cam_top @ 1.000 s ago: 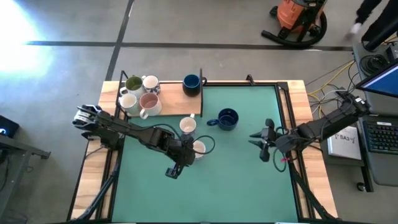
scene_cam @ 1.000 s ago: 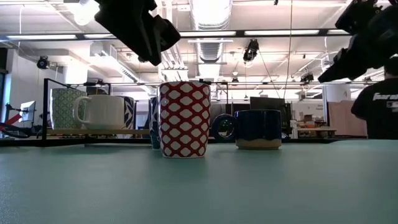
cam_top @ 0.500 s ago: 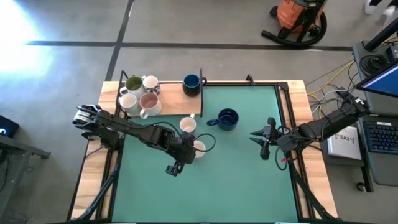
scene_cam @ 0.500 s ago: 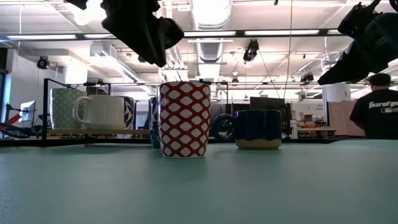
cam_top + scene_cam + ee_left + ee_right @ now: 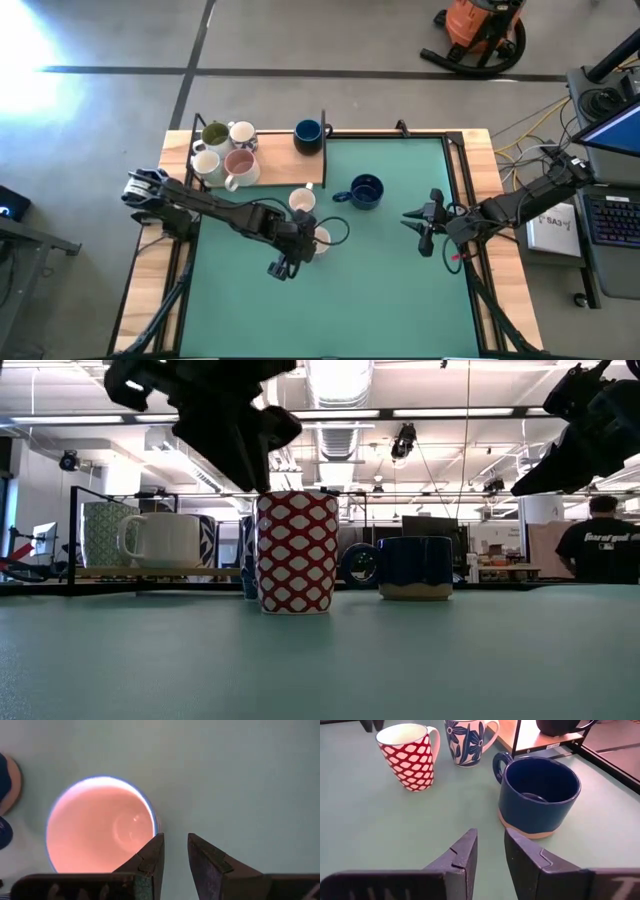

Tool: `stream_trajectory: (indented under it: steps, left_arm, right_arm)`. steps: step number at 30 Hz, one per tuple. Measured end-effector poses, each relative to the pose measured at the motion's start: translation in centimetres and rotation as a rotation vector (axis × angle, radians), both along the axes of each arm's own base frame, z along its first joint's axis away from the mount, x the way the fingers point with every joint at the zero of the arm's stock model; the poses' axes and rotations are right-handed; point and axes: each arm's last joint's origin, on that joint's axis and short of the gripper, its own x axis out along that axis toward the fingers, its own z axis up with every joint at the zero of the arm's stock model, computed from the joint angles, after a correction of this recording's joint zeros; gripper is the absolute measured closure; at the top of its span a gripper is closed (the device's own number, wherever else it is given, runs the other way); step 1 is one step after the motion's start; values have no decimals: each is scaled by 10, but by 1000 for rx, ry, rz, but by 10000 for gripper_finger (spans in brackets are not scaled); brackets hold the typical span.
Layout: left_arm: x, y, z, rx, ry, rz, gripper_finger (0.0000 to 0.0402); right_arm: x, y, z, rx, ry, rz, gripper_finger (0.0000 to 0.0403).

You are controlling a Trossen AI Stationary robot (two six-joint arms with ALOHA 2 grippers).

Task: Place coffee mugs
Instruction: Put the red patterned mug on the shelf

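Far left: wooden tray [image 5: 300, 176] holds four mugs [image 5: 225, 152]; a navy one [image 5: 308, 134] sits at its right end.

Centre: my left claw [image 5: 283, 268] hangs above and to one side of the red-patterned mug [image 5: 297, 550], fingers [image 5: 150, 862] a narrow gap apart, holding nothing, one finger over the rim. A floral mug [image 5: 466, 740] stands just beyond, toward the tray.

Risk: descending off-centre, a finger lands on the rim and tips the mug or shoves it into the floral one.

Right: navy mug [image 5: 538, 795] on the mat; my right claw [image 5: 424, 232] waits nearby, slightly parted, empty.
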Motion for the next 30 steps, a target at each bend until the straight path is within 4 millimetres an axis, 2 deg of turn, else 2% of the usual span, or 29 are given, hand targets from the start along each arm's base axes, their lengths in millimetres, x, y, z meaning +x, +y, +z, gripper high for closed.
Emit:
stream_trajectory:
  steps: [8,14,20,30]
  left_arm:
    - [6,9,-12,105,34,49,333]
    - [4,2,2,52,84,60,333]
    - [9,2,18,69,33,44,333]
    - [19,12,4,116,54,52,333]
  right_arm:
    - [0,0,0,0,0,0,312]
    - [0,0,0,0,0,0,317]
    - [0,0,0,0,1,0,321]
    - [0,0,0,0,0,0,320]
